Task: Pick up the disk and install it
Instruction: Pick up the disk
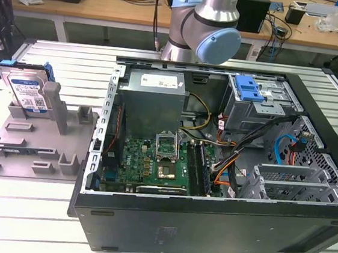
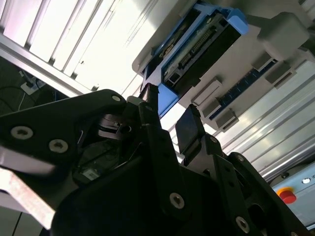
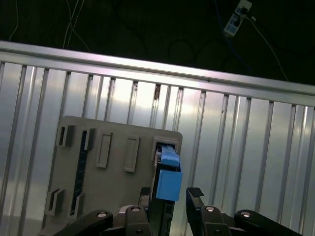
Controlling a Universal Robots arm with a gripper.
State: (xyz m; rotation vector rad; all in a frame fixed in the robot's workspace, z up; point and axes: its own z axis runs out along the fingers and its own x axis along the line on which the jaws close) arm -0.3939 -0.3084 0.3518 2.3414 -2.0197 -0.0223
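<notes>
The disk (image 1: 24, 90) stands on edge in a slot of a grey holder (image 1: 33, 148) at the upper left of the exterior view. Its white-and-blue label faces the camera and its blue carrier shows along the top and side edges. A tall grey post (image 1: 54, 99) of the holder rises just beside it, on the exterior view's right. The holder lies flat on the ribbed metal worktop (image 1: 2, 218).

An open computer case (image 1: 207, 227) lies just beside the holder on the exterior view's right, with its circuit board and cables exposed. A blue bracket (image 1: 248, 88) sits on the drive cage at the case's upper right. The arm (image 1: 209, 28) rises behind the case at the top centre of the frame.

Both wrist views show the pincer (image 3: 170, 193) (image 2: 170, 115) with its two black fingers (image 3: 194, 192) (image 2: 189, 123) spread apart and gripping nothing. In the first wrist view the blue end of the disk (image 3: 167, 179) lines up with the gap between them, with clear space on each side. In the second wrist view the disk (image 2: 197, 49) sits in the holder beyond the fingertips, its connector edge turned toward the camera. The pictures do not settle how far the fingertips are from it.
</notes>
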